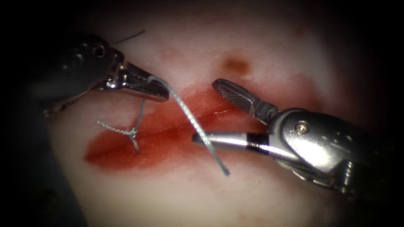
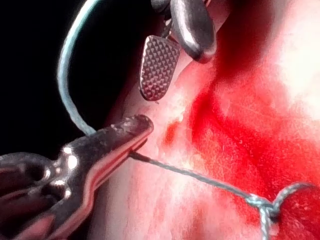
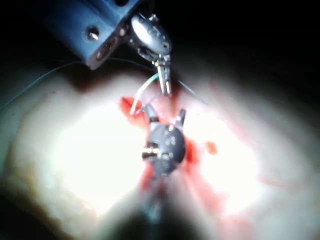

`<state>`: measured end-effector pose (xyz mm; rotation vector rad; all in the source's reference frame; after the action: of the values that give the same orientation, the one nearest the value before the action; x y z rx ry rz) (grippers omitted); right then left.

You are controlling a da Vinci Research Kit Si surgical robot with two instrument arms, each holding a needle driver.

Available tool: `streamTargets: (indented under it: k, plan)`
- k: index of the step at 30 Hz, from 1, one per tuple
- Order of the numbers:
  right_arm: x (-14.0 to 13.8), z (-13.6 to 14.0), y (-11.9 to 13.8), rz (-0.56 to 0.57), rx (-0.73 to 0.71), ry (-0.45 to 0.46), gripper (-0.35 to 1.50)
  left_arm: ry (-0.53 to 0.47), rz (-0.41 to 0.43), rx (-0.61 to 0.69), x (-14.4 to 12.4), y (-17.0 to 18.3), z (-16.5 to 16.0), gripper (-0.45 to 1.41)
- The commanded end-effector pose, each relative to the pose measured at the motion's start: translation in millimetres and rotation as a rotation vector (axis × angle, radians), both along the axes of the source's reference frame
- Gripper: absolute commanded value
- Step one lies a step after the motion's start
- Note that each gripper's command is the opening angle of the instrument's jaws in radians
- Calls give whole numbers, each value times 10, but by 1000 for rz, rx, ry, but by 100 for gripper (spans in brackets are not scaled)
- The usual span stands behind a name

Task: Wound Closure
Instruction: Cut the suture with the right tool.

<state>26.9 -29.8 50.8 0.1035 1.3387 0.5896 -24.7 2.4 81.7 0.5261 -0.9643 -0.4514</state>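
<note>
Thread [image 1: 191,120] is what I hold: my left tool [image 1: 162,93] has its jaws closed on it near the tip, and from there the strand curls over and runs down across the cut [image 1: 126,147] to a free end [image 1: 226,173] on the pale tissue [image 1: 261,197] nearest the endoscope. My right tool [image 1: 204,111] stands with its jaws spread wide and holds nothing; the lower jaw lies just beside the strand where it crosses the red fluid [image 1: 176,134], the upper jaw lifted clear. Farther left, a knot [image 1: 133,133] sits on the cut with short tails [image 1: 110,127] splayed to its left side, and a strand rises from it to my left tool.

My left wrist view shows more closely that the taut strand [image 2: 200,176] leaves my closed left tool [image 2: 137,132] and runs straight to the knot [image 2: 267,206], while a second length [image 2: 65,70] arcs up and away. The right tool's toothed pad [image 2: 159,67] hangs just beyond.

In my right wrist view, the right tool [image 3: 165,116] is seen from behind, jaws parted, with the left tool [image 3: 165,87] beyond it. I can't make out a needle.
</note>
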Motion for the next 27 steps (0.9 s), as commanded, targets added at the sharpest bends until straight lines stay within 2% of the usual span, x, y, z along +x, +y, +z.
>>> streamTargets:
  k: [1, 3, 5, 6, 8, 9, 12, 15, 19, 21, 27]
  plan:
    - [19, 4, 2, -7, -4, -11, 93, -16, -21, 12, -3, 13, -4, -45]
    - [29, 12, -1, -13, -16, -24, 91, -47, -67, 60, -3, 15, -3, -45]
    - [41, 17, -3, -10, -20, -30, 101, -65, -94, 94, -3, 16, -3, -45]
    - [50, 18, -3, -3, -22, -35, 113, -63, -109, 114, -4, 17, -3, -45]
    - [64, 20, -4, 8, -23, -42, 119, -70, -132, 146, -4, 18, -2, -45]
    - [80, 20, -4, 32, 10, -42, 123, -86, -151, 169, -5, 20, -1, -45]
    - [100, 21, -4, 5, 56, -14, 103, -99, -161, 181, -5, 21, -1, -45]
    - [117, 22, -3, -25, 84, 6, 101, -99, -167, 192, -5, 21, -1, -45]
    - [134, 24, 2, -21, 83, 0, 106, -99, -167, 191, -5, 20, -1, -45]
    - [139, 25, 5, -15, 81, 2, 114, -99, -167, 191, -5, 20, -1, -45]
    - [138, 29, 14, -5, 80, -2, 118, -100, -165, 192, -4, 17, -3, -45]
